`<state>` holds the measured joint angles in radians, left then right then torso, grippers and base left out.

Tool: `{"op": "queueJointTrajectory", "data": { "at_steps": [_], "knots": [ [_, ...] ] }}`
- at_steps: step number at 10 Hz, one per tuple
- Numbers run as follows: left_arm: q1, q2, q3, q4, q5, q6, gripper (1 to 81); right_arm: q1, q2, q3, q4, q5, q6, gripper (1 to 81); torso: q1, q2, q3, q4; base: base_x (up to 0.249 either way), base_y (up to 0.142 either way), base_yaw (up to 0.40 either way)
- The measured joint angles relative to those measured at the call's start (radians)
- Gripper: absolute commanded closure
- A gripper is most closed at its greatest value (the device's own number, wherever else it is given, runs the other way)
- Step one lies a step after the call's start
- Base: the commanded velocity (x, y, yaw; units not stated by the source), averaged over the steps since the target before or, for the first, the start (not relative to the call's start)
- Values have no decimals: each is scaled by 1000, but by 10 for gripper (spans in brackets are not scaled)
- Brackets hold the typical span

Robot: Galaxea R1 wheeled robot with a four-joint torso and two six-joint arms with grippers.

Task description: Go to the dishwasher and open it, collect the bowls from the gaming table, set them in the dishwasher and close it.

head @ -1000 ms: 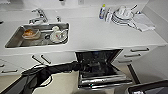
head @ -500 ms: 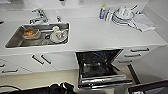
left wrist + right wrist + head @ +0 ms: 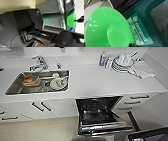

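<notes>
Head view: the dishwasher (image 3: 100, 115) stands open under the white table (image 3: 100, 82), at about five o'clock from the sink (image 3: 15, 88), its door lowered toward the floor (image 3: 37, 129) and the dark inside with racks showing. The sink holds an orange-stained dish (image 3: 30, 80) and white crockery (image 3: 59, 82). At one o'clock on the table sits a stack of white plates (image 3: 123, 63) with a bottle (image 3: 102, 58) just beside it at nine o'clock.

In the right wrist view a lime-green bowl (image 3: 107, 28) sits close before the camera, in front of a dark green bin (image 3: 154, 18) labelled "compost". Whether the right pincer is clamped on it I cannot tell. The left wrist view shows the same green bowl (image 3: 71, 20) edge-on; the left pincer's state I cannot tell either.
</notes>
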<state>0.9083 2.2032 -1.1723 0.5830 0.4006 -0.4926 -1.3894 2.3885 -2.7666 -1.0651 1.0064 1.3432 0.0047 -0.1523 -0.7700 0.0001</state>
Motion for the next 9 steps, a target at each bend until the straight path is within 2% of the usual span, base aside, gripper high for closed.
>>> {"op": "queueJointTrajectory", "data": {
  "at_steps": [1, 3, 5, 7, 9],
  "knots": [
    [34, 20, -8, 27, -28, 0, 10, 22, 9, -72, -31, 44, 47, 811, 0, 0, 0, 0, 0, 0, 0],
    [99, 56, -109, 68, -83, 2, 10, 86, 51, -212, -113, 117, 121, 811, 0, 0, 0, 0, 0, 0, 0],
    [190, 83, -257, 94, -129, 3, 10, 222, 80, -317, -208, 180, 208, 811, 0, 0, 0, 0, 0, 0, 0],
    [251, 136, -375, 121, -198, 3, 10, 378, 73, -386, -278, 260, 292, 811, 0, 0, 0, 0, 0, 0, 0],
    [287, 200, -476, 146, -244, 7, 10, 472, 75, -411, -376, 370, 387, 811, 0, 0, 0, 0, 0, 0, 0]
  ]
}}
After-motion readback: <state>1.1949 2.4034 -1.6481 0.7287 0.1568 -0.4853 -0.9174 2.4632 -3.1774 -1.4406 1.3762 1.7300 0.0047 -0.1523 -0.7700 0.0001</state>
